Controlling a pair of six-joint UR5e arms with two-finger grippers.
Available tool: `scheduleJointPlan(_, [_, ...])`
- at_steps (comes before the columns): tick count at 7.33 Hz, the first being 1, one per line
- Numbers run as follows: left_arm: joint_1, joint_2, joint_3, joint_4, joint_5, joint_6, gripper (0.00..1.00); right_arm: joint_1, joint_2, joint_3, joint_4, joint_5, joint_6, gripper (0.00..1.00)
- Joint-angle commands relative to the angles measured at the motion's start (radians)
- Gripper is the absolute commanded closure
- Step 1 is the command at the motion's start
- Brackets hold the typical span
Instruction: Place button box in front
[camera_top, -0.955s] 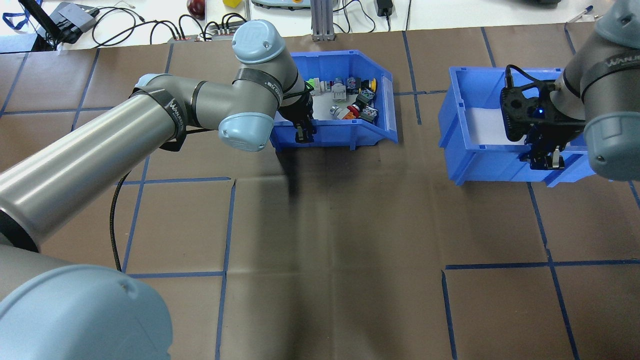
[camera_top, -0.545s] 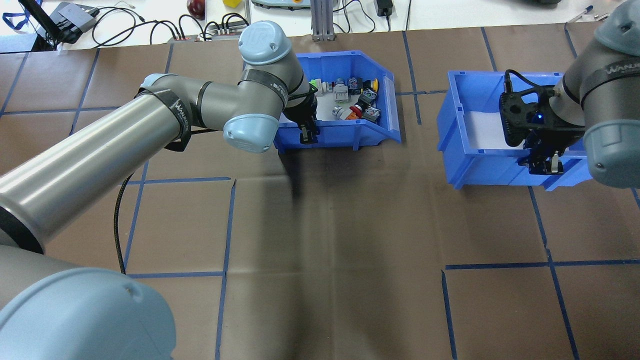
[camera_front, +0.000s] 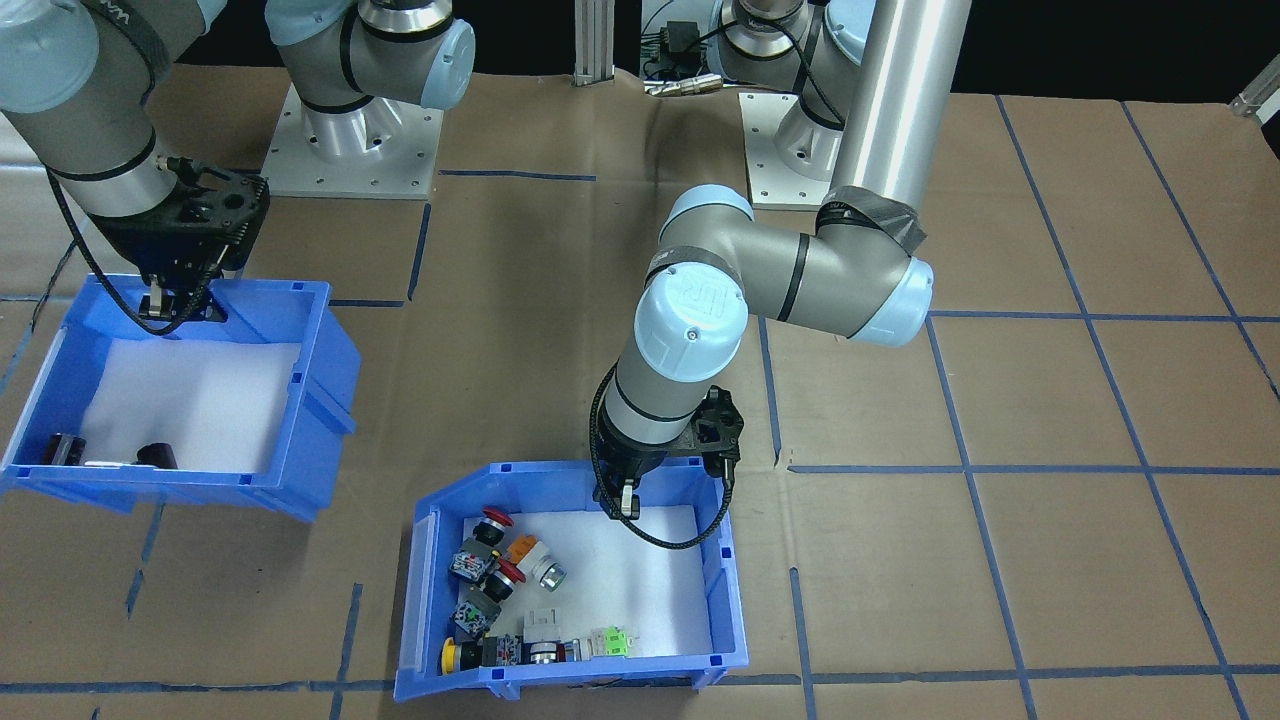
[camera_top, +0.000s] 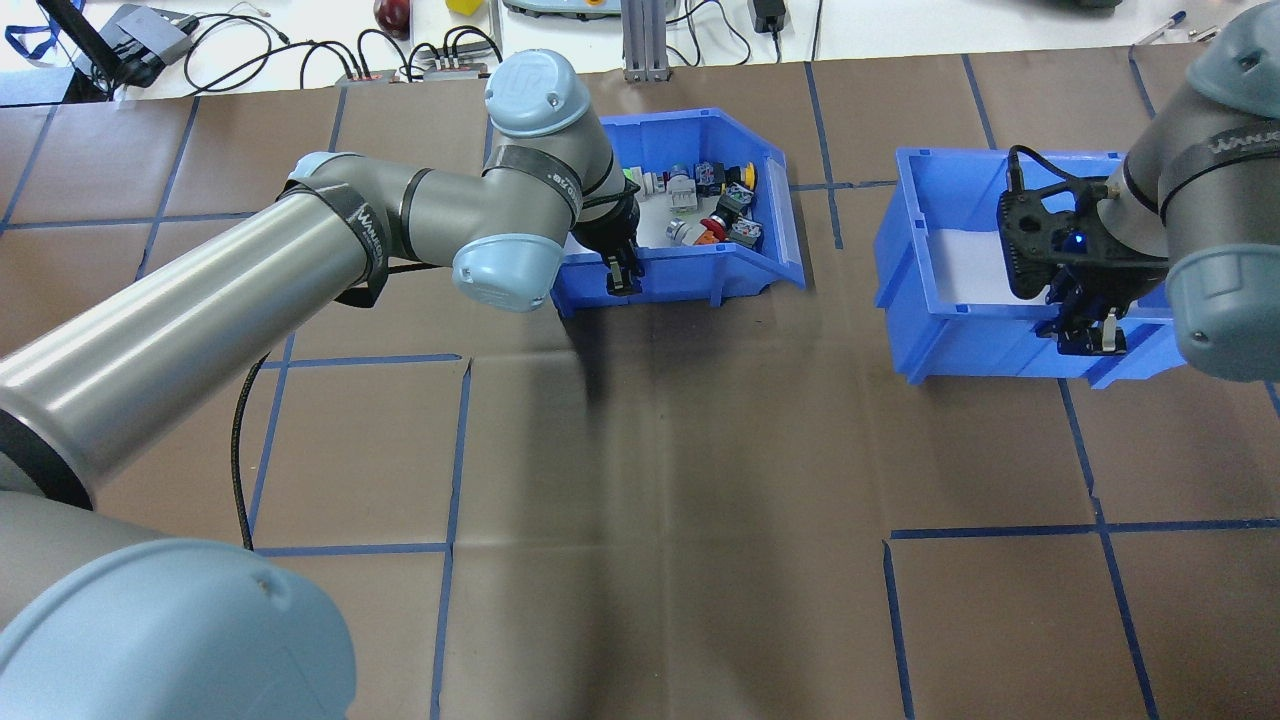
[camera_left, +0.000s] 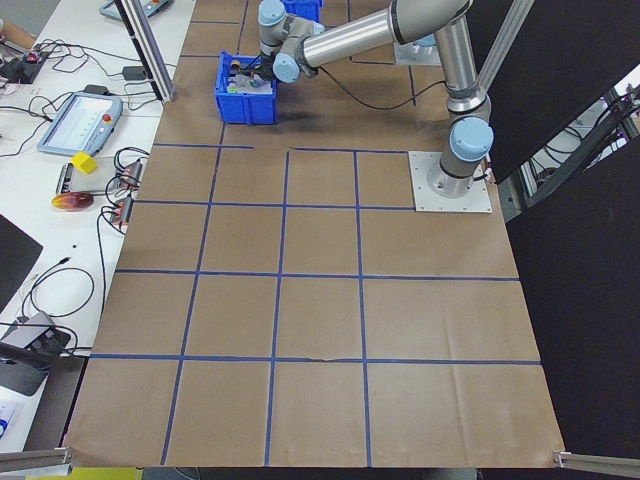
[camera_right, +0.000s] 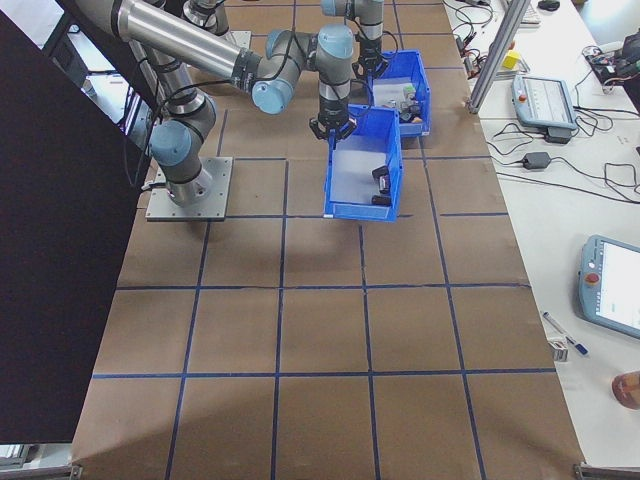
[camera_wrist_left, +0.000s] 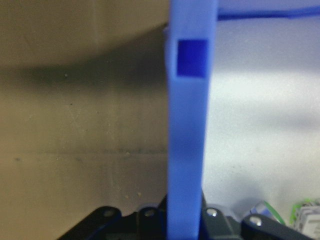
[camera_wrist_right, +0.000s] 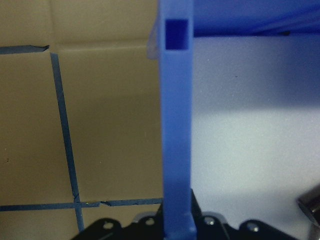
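The tabletop (camera_top: 660, 470) spreads out under me, brown paper crossed by blue tape lines (camera_top: 455, 450). My left arm (camera_top: 300, 260) reaches far out over it, and my right arm (camera_top: 1210, 200) comes in from the other side.

The button box (camera_top: 700, 275) sits at the end of my left arm, tilted a little out of square with the tape grid. My left claw (camera_top: 622, 278) is letting go of its near wall, one finger outside and one inside (my left wrist camera shows the blue wall running straight up between the fingers, brown paper on one side and white foam on the other). Inside the button box, beyond my left claw and toward its sloped open end, lie the push-button switches (camera_front: 500, 590), with red, orange, yellow and green caps, bunched along the far wall and one side; the foam liner (camera_front: 640, 570) nearest my left claw is bare.

The second blue bin (camera_top: 950, 320) stands well apart from the button box, under my right arm. My right claw (camera_top: 1085, 335) grips its near wall, the wall held between the fingers as my right wrist camera shows. In the front-facing view this bin is tipped, and dark cylinders (camera_front: 155, 455) rest at its far end, away from my right claw.
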Motion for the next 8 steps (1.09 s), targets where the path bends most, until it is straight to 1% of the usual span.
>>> scheduleJointPlan(1, [0.001,-0.002,0.013,-0.036,0.0,0.047,0.56,0.001,-0.001,0.0,0.003,-0.001,-0.001,0.94])
scheduleJointPlan(2, [0.001,0.003,0.012,-0.041,0.025,0.072,0.3,0.001,-0.002,0.0,0.005,-0.003,-0.001,0.94])
scheduleJointPlan(3, [0.001,0.009,0.016,-0.059,0.048,0.105,0.21,0.001,-0.002,0.0,0.005,-0.003,-0.001,0.94])
scheduleJointPlan(4, [0.004,0.033,0.025,-0.128,0.047,0.138,0.13,0.001,-0.002,0.0,0.008,-0.003,0.001,0.94])
scheduleJointPlan(5, [0.006,0.064,0.042,-0.207,0.048,0.232,0.13,0.002,-0.005,0.006,0.012,-0.003,0.002,0.94])
scheduleJointPlan(6, [0.016,0.12,0.045,-0.251,0.048,0.365,0.13,0.005,-0.019,0.034,0.012,-0.003,0.007,0.94])
scheduleJointPlan(7, [0.017,0.174,0.035,-0.31,0.047,0.511,0.01,0.005,-0.058,0.084,0.012,-0.011,0.008,0.94])
scheduleJointPlan(8, [0.017,0.225,0.03,-0.388,0.046,0.655,0.01,0.005,-0.106,0.136,0.011,-0.014,0.01,0.94])
